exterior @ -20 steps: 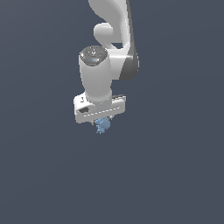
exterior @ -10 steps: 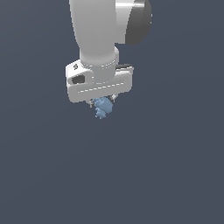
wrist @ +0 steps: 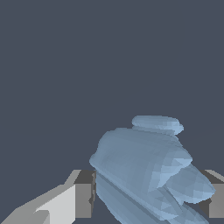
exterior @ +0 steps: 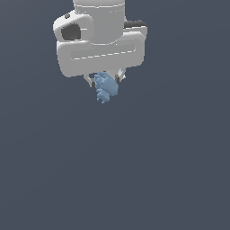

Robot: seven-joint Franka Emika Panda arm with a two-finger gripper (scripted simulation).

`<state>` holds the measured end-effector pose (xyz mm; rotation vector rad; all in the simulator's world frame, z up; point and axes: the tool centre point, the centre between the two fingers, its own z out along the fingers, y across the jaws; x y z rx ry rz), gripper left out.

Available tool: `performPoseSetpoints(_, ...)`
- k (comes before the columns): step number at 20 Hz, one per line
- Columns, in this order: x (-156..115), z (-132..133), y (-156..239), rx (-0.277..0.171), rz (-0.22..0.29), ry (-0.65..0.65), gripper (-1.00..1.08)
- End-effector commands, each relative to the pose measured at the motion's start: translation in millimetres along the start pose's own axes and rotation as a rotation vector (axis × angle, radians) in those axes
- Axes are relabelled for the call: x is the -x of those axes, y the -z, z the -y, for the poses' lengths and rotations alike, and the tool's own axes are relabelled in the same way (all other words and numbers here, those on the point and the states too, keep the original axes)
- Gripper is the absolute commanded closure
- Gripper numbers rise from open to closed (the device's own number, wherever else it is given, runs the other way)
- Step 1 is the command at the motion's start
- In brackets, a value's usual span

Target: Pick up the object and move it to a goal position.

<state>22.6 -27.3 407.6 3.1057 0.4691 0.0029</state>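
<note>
Against flat grey backdrop, I'm seeing the gripper [exterior: 106,81] pinching the object [exterior: 106,87] (light-blue, lumpy), hanging just beneath it.

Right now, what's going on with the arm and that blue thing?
The Panda's white gripper is shut on the small light-blue lumpy object, which hangs between its fingers with its lower end poking out below. In the wrist view the object sits between the two fingers. No goal marker shows in either view.
</note>
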Motion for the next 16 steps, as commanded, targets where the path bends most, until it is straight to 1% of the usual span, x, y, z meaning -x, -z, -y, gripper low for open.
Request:
performPoseSetpoints(1, -1.0, 1.1, 17.7, -0.001, 0.002, 0.0, 1.08)
performPoseSetpoints(8, -4.3, 2.4, 47.6, -0.001, 0.002, 0.0, 1.08)
performPoseSetpoints(16, -6.1, 2.6, 56.9, -0.001, 0.002, 0.0, 1.08)
